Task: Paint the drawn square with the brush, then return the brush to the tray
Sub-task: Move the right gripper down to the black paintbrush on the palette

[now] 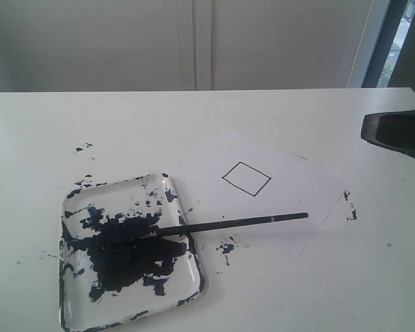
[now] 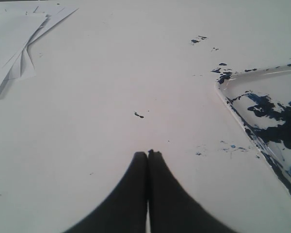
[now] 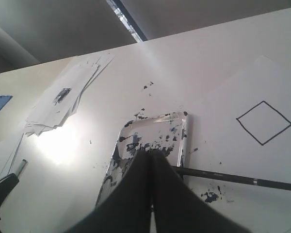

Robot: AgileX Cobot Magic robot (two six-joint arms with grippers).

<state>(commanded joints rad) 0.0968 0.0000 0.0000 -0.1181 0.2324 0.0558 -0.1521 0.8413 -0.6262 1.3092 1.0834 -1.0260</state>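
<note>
Brush point(image 1: 228, 224) lies untouched; right gripper point(image 3: 150, 152) hovers closed.

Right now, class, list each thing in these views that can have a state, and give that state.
drawn square: blank, unpainted.
tray: smeared with dark paint.
brush: lying free, tip in the tray's paint, handle out over the paper.
left end effector: shut, empty.
right end effector: shut, empty.

Glossy clear plastic square tray point(image 1: 75, 297); matt white paper sheet point(image 1: 290, 180); thin black brush point(image 1: 228, 223), silver metal band point(image 1: 271, 218); smooth white table point(image 1: 194, 117).
</note>
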